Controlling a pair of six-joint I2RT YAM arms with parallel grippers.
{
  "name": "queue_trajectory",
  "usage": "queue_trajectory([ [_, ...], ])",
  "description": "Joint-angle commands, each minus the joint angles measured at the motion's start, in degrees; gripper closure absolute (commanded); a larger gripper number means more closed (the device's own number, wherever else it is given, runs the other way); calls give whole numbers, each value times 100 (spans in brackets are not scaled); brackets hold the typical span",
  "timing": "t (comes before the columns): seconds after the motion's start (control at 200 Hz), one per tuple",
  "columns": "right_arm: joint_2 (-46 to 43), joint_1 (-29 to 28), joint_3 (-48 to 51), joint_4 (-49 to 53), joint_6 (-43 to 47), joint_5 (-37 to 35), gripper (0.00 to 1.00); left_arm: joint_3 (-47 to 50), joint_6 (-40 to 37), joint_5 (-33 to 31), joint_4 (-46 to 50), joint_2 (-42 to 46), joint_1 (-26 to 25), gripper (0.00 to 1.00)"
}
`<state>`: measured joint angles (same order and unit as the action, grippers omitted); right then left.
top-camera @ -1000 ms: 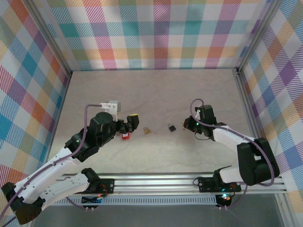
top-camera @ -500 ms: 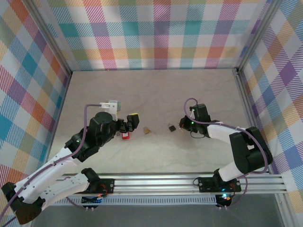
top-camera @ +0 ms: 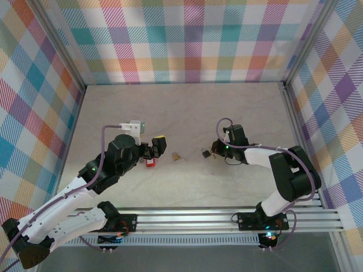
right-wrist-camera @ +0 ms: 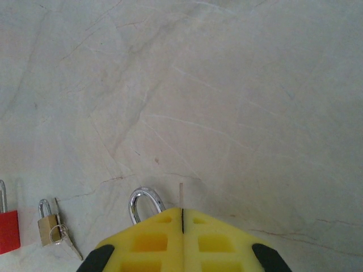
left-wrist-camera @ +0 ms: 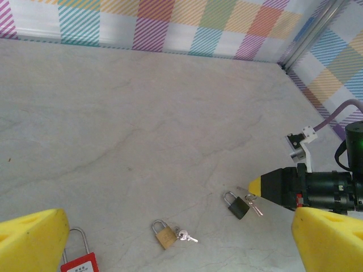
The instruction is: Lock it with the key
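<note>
Right hand [top-camera: 214,152] has slid left along the bench [top-camera: 187,113], pinched shut, right beside the small dark metal padlock [left-wrist-camera: 238,205] and its silver key [left-wrist-camera: 253,204]. Left hand [top-camera: 154,149] is wide open. Still approaching, I'd say; next: open, grab key.

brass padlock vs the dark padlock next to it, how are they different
Colour: the brass padlock is gold-toned, the dark padlock nearly black.
Place: the dark padlock lies close by the tip of the shut right end effector; the brass padlock lies apart from it, toward the left arm.
Shared: both lie flat on the table, each with a silver shackle and a small key at its body.
</note>
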<state>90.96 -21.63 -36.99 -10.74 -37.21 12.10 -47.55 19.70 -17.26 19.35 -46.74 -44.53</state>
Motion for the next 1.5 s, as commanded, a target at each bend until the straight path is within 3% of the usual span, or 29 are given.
queue_trajectory([
  [0.0,86,-43,-147,-174,-12,78,100,48,-13,-111,-142,100,-64,0],
  [0.585,223,-43,-217,10,55,83,99,25,-20,-128,-107,82,-62,0],
  [1.1,54,-44,-226,208,193,38,86,-9,-47,-146,-72,63,-58,0],
  [1.31,-99,-51,-221,327,241,-21,71,-9,-45,-149,-65,62,-64,0],
  [1.495,-373,-43,-238,566,365,-175,51,21,-39,-190,-71,101,-60,0],
])
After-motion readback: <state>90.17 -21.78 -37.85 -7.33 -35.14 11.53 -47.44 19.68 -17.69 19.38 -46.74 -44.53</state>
